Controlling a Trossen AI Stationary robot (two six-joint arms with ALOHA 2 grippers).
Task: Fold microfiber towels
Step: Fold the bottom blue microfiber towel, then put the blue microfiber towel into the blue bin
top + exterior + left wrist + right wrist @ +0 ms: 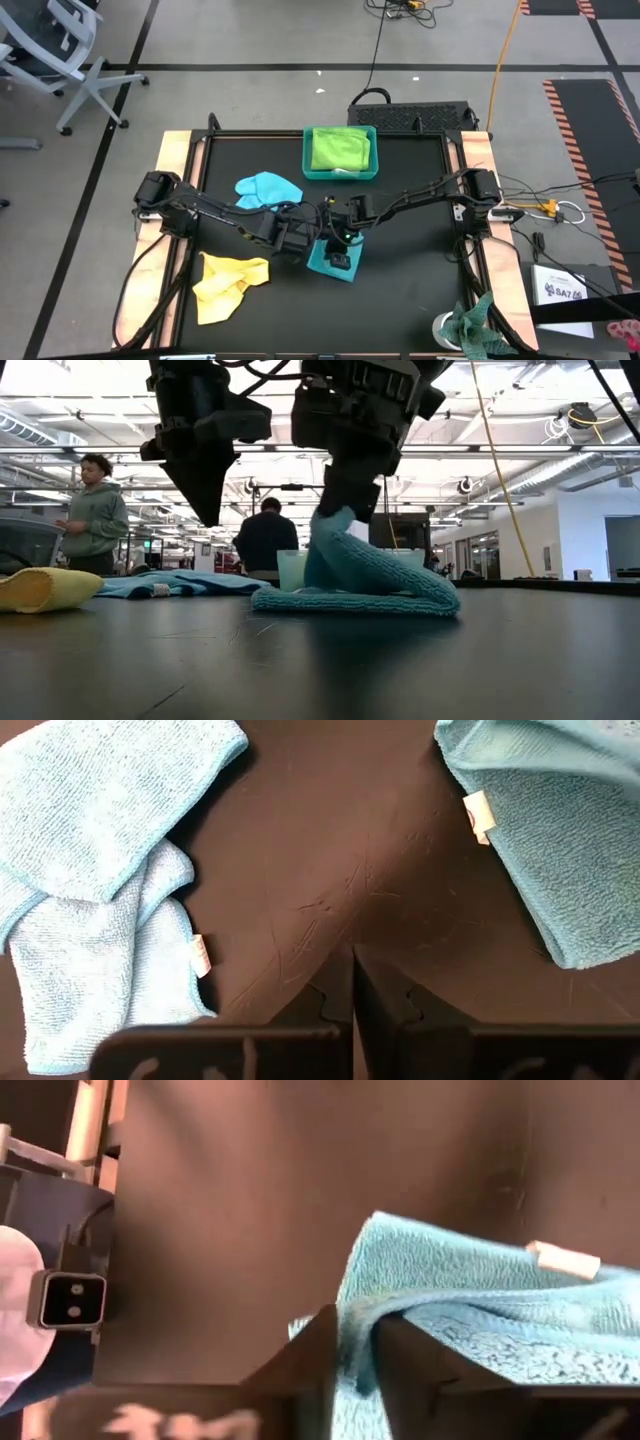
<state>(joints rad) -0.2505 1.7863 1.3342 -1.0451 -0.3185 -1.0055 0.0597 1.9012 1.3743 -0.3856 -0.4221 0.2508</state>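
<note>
Grey floor (250, 40) around tabletop (400, 300), crossed by dark tape lines. Hazard-striped strip (580, 110) at right. Grey office chair (60, 50) at upper left. Black cable (378, 40) runs across floor; orange cable (505, 50) hangs from above. Beyond tabletop: open hall, bright ceiling light strips (90, 450), white ducts (590, 465). Person in green hoodie (95, 515) stands at left; second person in dark top (265, 535) mid-room.
</note>
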